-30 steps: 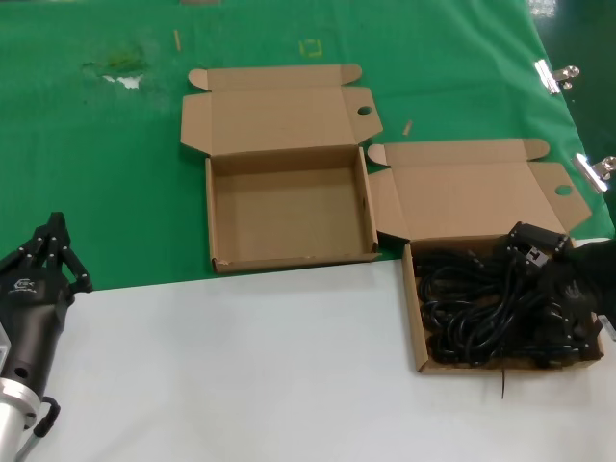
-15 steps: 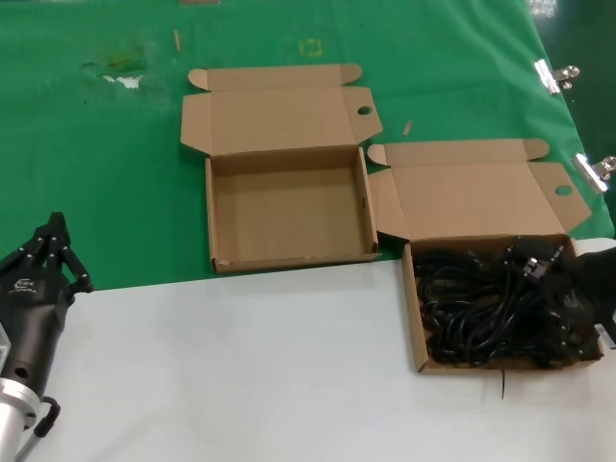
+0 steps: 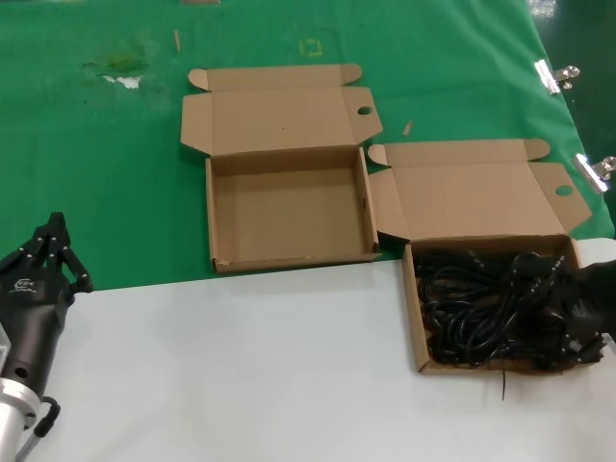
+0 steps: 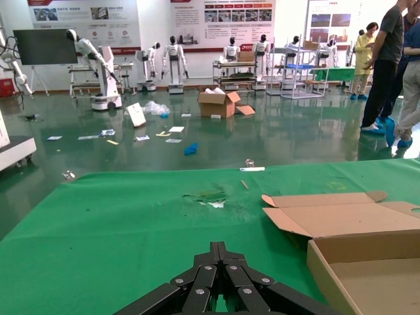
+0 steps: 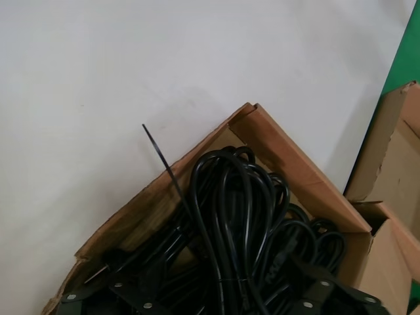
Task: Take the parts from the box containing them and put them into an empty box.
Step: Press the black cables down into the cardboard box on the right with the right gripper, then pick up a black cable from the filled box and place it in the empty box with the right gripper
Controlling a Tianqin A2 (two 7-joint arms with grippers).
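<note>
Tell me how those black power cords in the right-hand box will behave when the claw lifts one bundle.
The power cords lie in loose, overlapping loops, so a lifted bundle will likely sag and dangle. Because the loops interlace in the right wrist view, neighbours may drag along. The rubbery jackets probably grip rather than slip.

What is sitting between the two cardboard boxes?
Nothing. In the head view the empty box and the box of cords nearly touch at their corners, with only bare green cloth and white table in the narrow gap.
</note>
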